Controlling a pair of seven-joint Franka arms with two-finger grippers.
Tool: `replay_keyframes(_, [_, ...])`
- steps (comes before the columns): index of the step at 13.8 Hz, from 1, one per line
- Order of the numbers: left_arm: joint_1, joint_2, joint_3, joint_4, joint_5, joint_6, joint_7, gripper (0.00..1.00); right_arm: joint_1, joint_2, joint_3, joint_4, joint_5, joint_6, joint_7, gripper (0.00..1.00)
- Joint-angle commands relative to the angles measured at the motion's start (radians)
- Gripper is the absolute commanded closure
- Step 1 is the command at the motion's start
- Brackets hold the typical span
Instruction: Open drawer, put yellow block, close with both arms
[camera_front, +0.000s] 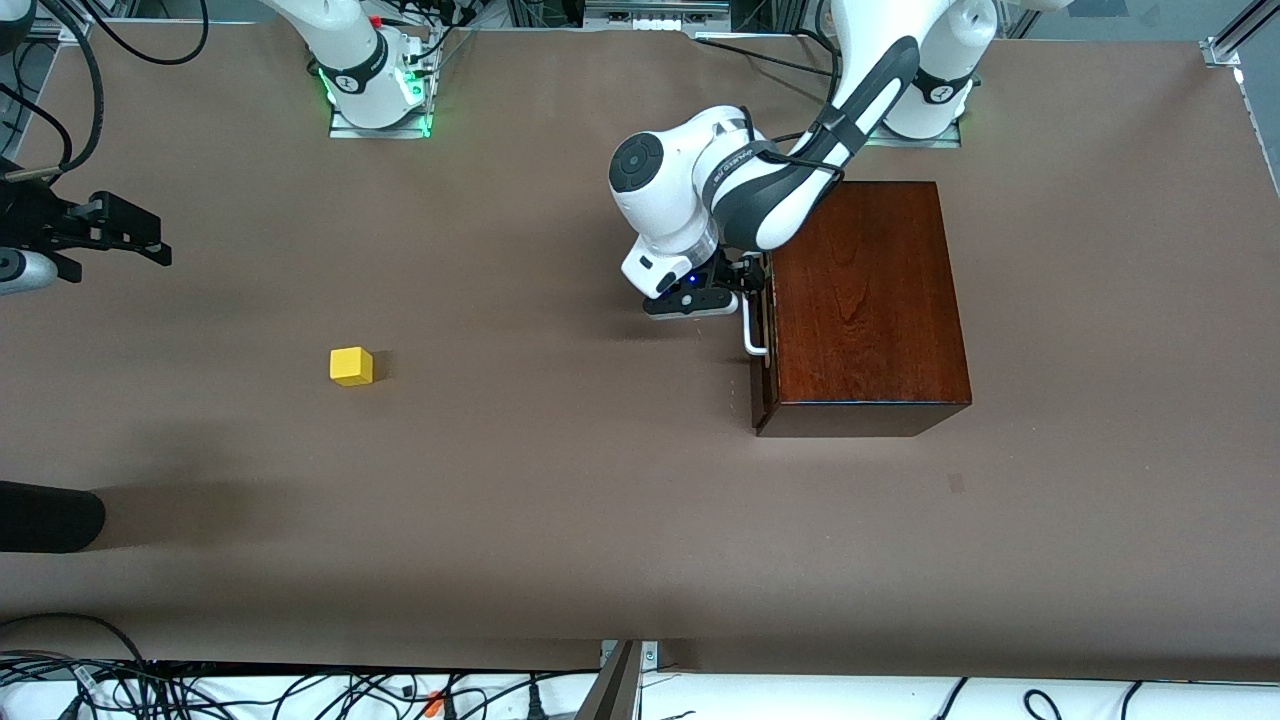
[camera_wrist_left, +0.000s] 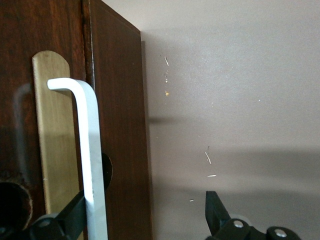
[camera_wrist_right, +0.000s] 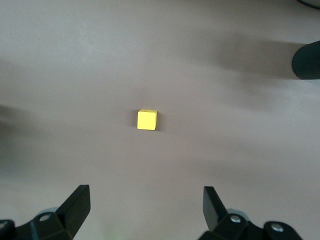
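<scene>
The dark mahogany box (camera_front: 865, 300) stands toward the left arm's end of the table. Its drawer front (camera_front: 760, 385) with the white bar handle (camera_front: 750, 335) looks shut or nearly so. My left gripper (camera_front: 745, 285) is at the handle, open. In the left wrist view one finger (camera_wrist_left: 72, 212) sits beside the handle (camera_wrist_left: 90, 145) and the other finger (camera_wrist_left: 216, 210) stands off over the table, so the left gripper (camera_wrist_left: 145, 212) straddles the handle. The yellow block (camera_front: 351, 366) lies on the table. My right gripper (camera_front: 150, 245) is open and empty, up in the air (camera_wrist_right: 146, 200) with the block (camera_wrist_right: 147, 120) below.
A black rounded object (camera_front: 50, 515) juts in at the table's edge toward the right arm's end, nearer the front camera than the block; it also shows in the right wrist view (camera_wrist_right: 307, 60). Cables lie along the front edge (camera_front: 300, 690).
</scene>
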Motion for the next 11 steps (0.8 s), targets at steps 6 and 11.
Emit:
replay_keyframes(6, [-0.035, 0.023, -0.001, 0.048, 0.015, 0.013, -0.039, 0.0, -0.003, 0.002, 0.003, 0.018, -0.007, -0.018, 0.01, 0.0])
replay_keyframes(11, [-0.062, 0.054, -0.002, 0.088, 0.015, 0.013, -0.073, 0.0, -0.003, 0.003, 0.003, 0.018, -0.007, -0.018, 0.01, 0.0])
